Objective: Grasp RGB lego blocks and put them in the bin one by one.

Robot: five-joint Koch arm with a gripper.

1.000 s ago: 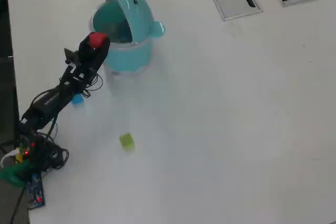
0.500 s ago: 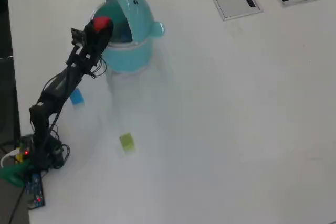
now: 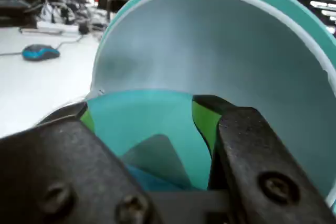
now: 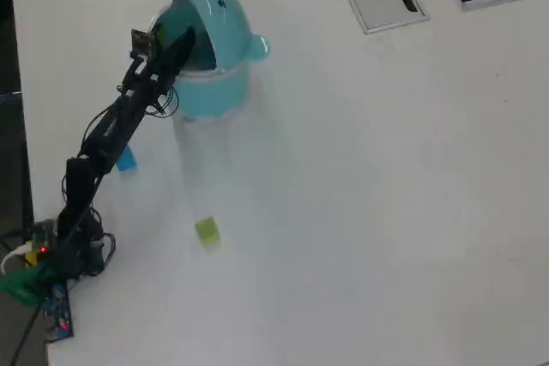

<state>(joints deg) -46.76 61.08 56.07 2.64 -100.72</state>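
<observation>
— Where's your claw [image 3: 152, 129]?

— Over the mouth of the bin [image 4: 214, 83], jaws spread, nothing between them in my wrist view.

— Blocks?

— I count two on the white tabletop [image 4: 369, 212]: one blue block [image 4: 127, 159] beside my arm, one yellow-green block [image 4: 207, 231] farther out. The bin is one round, smooth teal plastic bucket, lid flipped up.
</observation>
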